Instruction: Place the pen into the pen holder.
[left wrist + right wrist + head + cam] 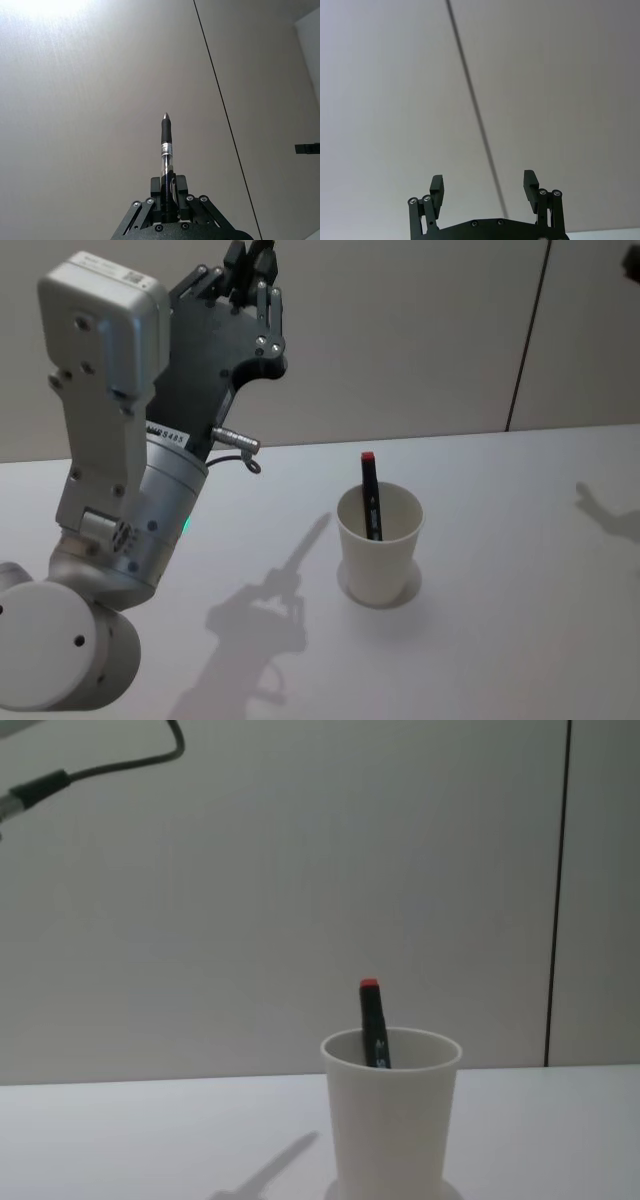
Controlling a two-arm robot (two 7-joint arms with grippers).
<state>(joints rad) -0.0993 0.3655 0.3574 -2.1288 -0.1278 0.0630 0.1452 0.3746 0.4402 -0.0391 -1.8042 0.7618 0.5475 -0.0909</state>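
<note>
My left gripper (168, 192) is raised high above the table's left side, pointing up at the wall, and is shut on a pen (166, 150). The pen is clear-barrelled with a black grip and its tip points away from the wrist. In the head view the left gripper (250, 258) sits at the top edge, up and to the left of the pen holder (380, 558). This white paper cup (392, 1120) stands upright on the table. A black marker with a red end (371, 502) leans inside it. My right gripper (484, 184) is open, empty and faces the wall.
The white table (520, 540) stretches around the cup, with the arm's shadow (270, 600) to the cup's left. A grey wall with a dark vertical seam (558, 890) stands behind. A cable (110, 762) hangs at the upper left of the chest view.
</note>
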